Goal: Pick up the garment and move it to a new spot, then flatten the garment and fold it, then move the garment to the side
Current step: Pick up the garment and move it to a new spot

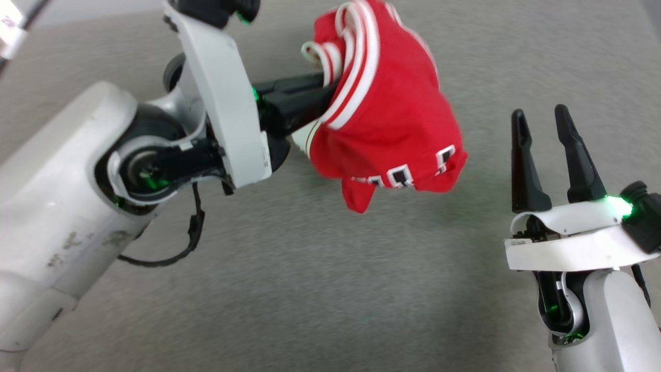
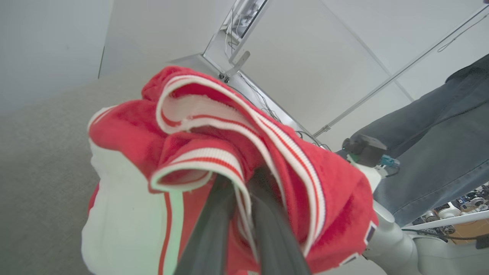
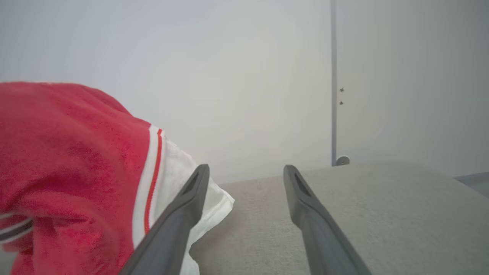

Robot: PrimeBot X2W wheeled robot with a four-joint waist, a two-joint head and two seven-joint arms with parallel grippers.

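Observation:
The garment [image 1: 392, 113], a red jersey with red-and-white striped trim and black lettering, hangs bunched in the air above the grey surface [image 1: 310, 289]. My left gripper [image 1: 328, 85] is shut on it near the striped trim, fingers pointing right. In the left wrist view its two dark fingers [image 2: 214, 229] run up into the folds of the garment [image 2: 214, 160], tips hidden by cloth. My right gripper [image 1: 542, 124] stands open at the right, empty, a little right of the hanging cloth. In the right wrist view the garment [image 3: 68, 172] and its white sleeve hang left of the open right gripper [image 3: 246, 172].
A grey cloth-covered surface [image 3: 382, 206] spreads under both arms. A person's leg in blue jeans [image 2: 439, 145] stands behind my right arm in the left wrist view. Pale walls and a door edge [image 3: 333, 84] lie beyond the surface.

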